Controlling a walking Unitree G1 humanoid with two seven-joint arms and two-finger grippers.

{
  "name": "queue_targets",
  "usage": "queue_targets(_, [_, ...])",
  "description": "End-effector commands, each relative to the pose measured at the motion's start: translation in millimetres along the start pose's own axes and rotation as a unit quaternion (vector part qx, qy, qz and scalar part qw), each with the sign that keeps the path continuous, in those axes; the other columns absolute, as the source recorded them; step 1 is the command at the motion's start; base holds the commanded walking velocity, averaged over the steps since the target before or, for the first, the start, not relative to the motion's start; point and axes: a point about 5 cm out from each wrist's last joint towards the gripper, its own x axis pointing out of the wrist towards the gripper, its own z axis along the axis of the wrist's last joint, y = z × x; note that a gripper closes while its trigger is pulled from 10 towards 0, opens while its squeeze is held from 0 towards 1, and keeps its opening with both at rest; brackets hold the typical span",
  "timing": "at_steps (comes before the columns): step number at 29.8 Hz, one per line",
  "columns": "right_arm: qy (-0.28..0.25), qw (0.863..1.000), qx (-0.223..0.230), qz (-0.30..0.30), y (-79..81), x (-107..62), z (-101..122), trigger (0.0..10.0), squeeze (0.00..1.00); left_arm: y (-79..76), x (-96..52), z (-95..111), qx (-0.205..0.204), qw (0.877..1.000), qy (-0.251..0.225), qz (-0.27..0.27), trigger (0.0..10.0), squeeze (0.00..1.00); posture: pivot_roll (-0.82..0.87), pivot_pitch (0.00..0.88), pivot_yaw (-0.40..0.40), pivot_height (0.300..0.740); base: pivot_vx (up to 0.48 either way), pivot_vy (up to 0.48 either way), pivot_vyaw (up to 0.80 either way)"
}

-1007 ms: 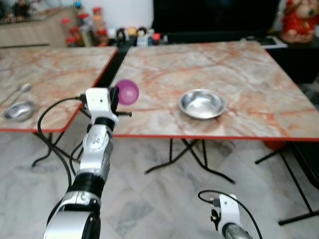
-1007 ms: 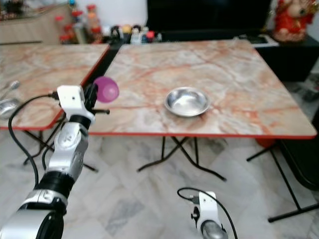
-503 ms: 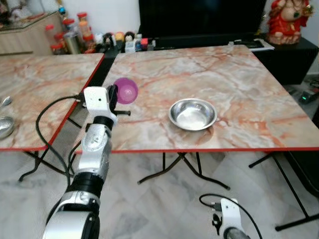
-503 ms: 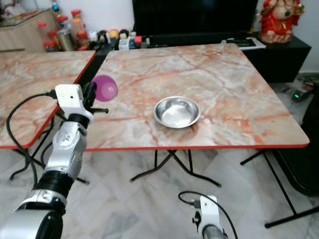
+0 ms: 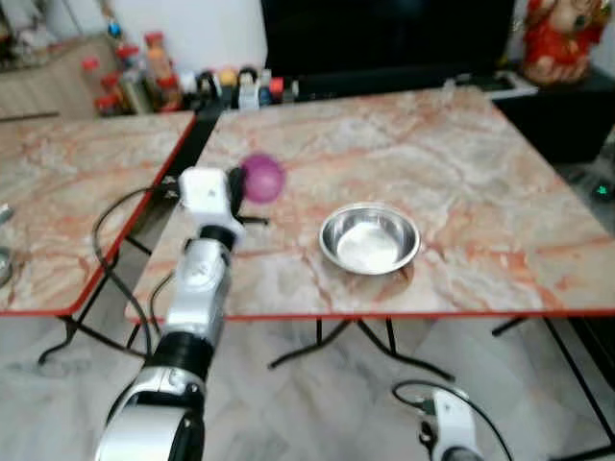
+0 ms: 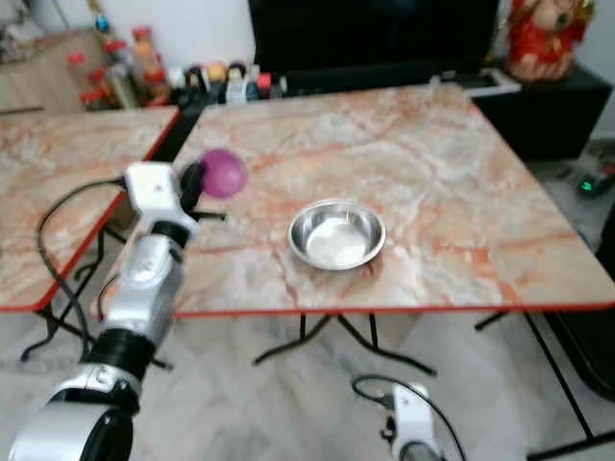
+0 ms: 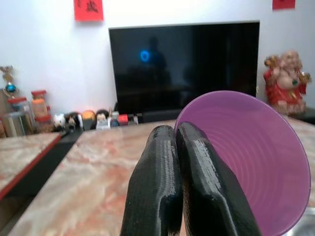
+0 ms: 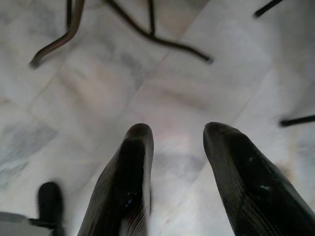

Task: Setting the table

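Two marble-topped tables (image 5: 461, 182) standing side by side before a television (image 7: 184, 66); left gripper (image 7: 177, 196) pinching purple bowl (image 5: 261, 179) above near-left tabletop, steel bowl (image 5: 370, 240) right; right gripper (image 8: 177, 187) hanging spread over floor tiles (image 8: 98, 93).

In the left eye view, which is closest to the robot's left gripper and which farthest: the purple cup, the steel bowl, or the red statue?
1. Purple cup, held in the left gripper.
2. Steel bowl, on the table to its right.
3. Red statue, far back right corner.
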Motion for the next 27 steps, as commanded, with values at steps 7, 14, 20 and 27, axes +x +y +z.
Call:
queue_targets(7, [0.004, 1.000, 0.002, 0.011, 10.1, -0.7, -3, 10.0, 0.00, 15.1, 1.7, 6, 0.004, 1.000, -0.005, 0.016, 10.0, 0.00, 0.02, 0.000, 0.057, 0.740, 0.323, 0.000, 0.00])
queue_targets(14, [0.030, 1.000, 0.006, 0.003, 6.0, -5.8, -25, 10.0, 0.00, 13.9, 2.5, 6, 0.001, 1.000, -0.005, 0.012, 10.0, 0.00, 0.02, 0.000, 0.065, 0.740, 0.322, 0.000, 0.00])
queue_targets(20, [0.043, 0.999, 0.011, -0.002, 3.2, -8.8, -36, 10.0, 0.00, 13.0, 3.4, 5, -0.019, 1.000, 0.002, 0.008, 10.0, 0.00, 0.01, 0.000, 0.069, 0.740, 0.309, 0.000, 0.00])
queue_targets(27, [0.044, 0.999, 0.014, -0.002, 4.1, -9.5, -38, 10.0, 0.00, 9.6, 4.9, 1, -0.071, 0.997, 0.025, -0.005, 10.0, 0.00, 0.02, 0.000, 0.071, 0.740, 0.000, 0.000, 0.00])
